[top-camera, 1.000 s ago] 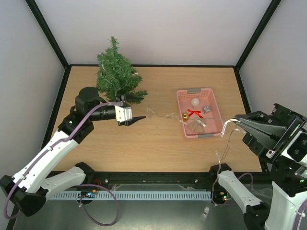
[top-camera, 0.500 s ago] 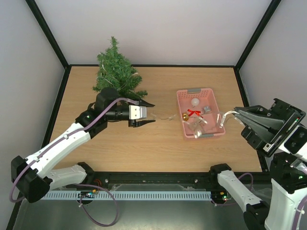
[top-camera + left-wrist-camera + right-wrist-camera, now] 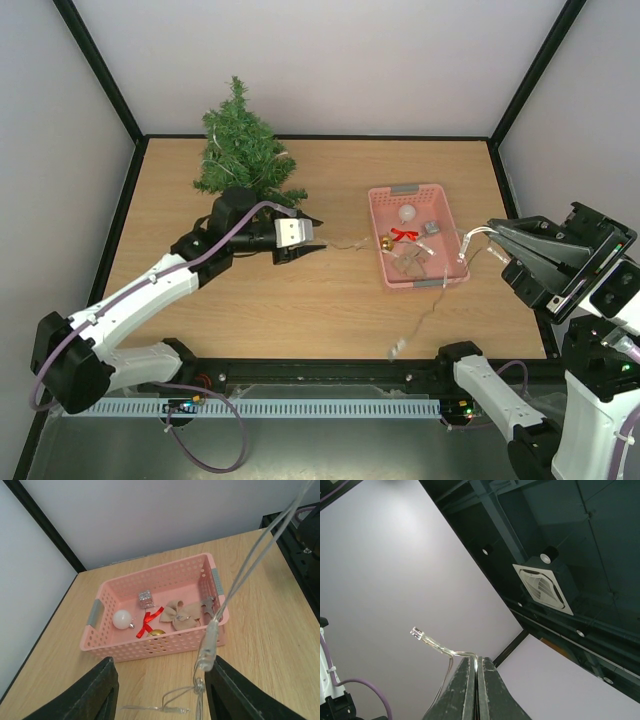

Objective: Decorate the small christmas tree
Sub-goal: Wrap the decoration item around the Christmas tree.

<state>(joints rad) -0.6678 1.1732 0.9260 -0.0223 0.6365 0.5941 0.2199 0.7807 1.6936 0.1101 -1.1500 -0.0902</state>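
Tree (image 3: 243,150) stands upright on the table (image 3: 300,300), well to the left of the basket (image 3: 372,215) and a little farther back. It is a dark green conifer with bushy needle branches that widen from a thin pointed top to a broad skirt. Thin pale strands of wire show on its left side and lower right. The left arm hides its base.

Left gripper (image 3: 318,236) hangs low between the tree and the basket, pointing at the basket. Its jaws are spread, with nothing pinched between them. In the left wrist view the gripper (image 3: 162,661) frames the basket (image 3: 150,647), and the string (image 3: 207,650), a clear wire with small bulbs, hangs down just beside the right finger (image 3: 235,695) to a loop on the wood.

Inside the basket lie a white ball (image 3: 121,619), a red ribbon (image 3: 150,621), a gold ball (image 3: 157,632), a silver box (image 3: 145,598) and a beige bow (image 3: 177,616).

Right gripper (image 3: 492,228) is raised to the right of the basket. Its fingers (image 3: 467,680) are pressed together on the string (image 3: 440,647). From there the string (image 3: 396,348) drops past the basket's right wall and trails to the table's near edge.
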